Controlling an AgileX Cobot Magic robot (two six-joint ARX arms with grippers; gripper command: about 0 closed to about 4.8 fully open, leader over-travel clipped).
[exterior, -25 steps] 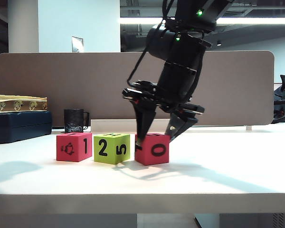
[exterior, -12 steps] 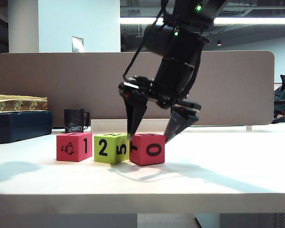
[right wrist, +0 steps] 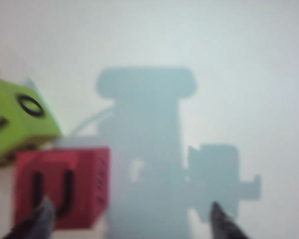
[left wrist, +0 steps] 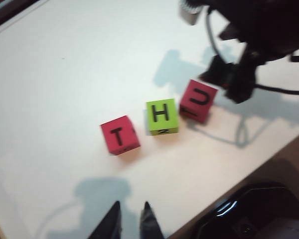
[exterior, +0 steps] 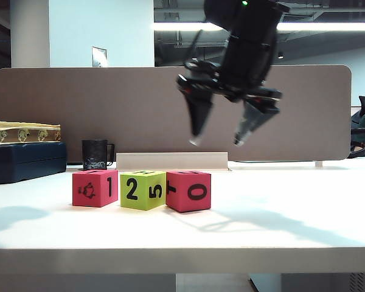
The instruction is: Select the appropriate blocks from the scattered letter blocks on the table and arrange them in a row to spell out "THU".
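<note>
Three blocks are set in a row near the front of the white table (exterior: 280, 237): a red block (exterior: 95, 188), a green block (exterior: 143, 190) beside it, and a second red block (exterior: 188, 191) touching the green one. From above, T, H and U are shown on their tops. The right gripper (exterior: 218, 143) is held above the row, jaws spread wide and empty. The left gripper (left wrist: 132, 219) is seen nearly closed, holding nothing. A black mug (exterior: 97, 154) stands behind.

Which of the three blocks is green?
The middle block, with H on top; both end blocks are pinkish-red.
</note>
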